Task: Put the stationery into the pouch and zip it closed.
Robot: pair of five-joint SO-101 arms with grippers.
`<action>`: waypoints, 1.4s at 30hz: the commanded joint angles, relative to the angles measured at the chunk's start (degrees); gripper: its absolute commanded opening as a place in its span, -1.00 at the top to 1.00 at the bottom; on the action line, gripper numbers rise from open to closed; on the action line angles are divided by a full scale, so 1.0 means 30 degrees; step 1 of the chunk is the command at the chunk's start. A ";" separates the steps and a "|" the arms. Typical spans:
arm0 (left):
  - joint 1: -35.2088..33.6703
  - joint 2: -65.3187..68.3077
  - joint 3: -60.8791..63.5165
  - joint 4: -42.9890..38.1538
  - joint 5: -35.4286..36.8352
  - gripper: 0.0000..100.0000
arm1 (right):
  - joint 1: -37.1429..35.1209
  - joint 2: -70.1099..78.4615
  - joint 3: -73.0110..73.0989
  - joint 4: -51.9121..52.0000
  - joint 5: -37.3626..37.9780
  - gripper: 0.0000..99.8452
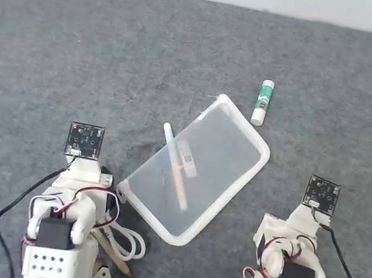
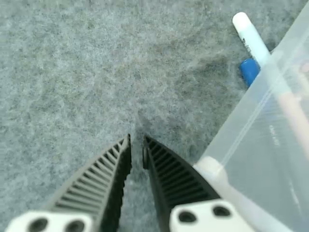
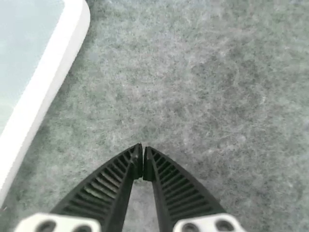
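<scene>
- Where the translucent pouch (image 1: pixel 195 169) blurs its contents, a white-capped pen (image 1: pixel 168 132) pokes out.
- From the left wrist, a blue piece (image 2: pixel 249 71) shows beside it.
- Empty left gripper (image 2: pixel 136 140) is nearly closed; right gripper (image 3: pixel 143 147) has its tips touching.

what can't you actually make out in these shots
- High view: the small item inside the pouch, beside the beige stick, is veiled by the frosted wall; what it is cannot be told.
- High view: how far the pouch is zipped is too fine to tell.
- High view: print on the glue stick is too small to read.
- Left wrist view: the pen runs under the pouch wall, its far end blurred.
</scene>
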 commanded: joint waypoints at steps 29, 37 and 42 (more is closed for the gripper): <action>-0.0176 -0.0352 -0.0278 -0.0645 0.0117 0.91 | -0.1333 -0.0103 -1.3392 0.2183 0.0117 0.99; -0.1026 -0.0352 -0.0278 -0.0821 0.0088 0.91 | -0.5612 0.3004 -1.4974 0.2564 -0.0322 0.99; -0.3370 -0.0352 -0.0278 -0.2315 0.0147 0.91 | -0.9099 0.6579 -1.5414 0.2388 -0.0996 0.99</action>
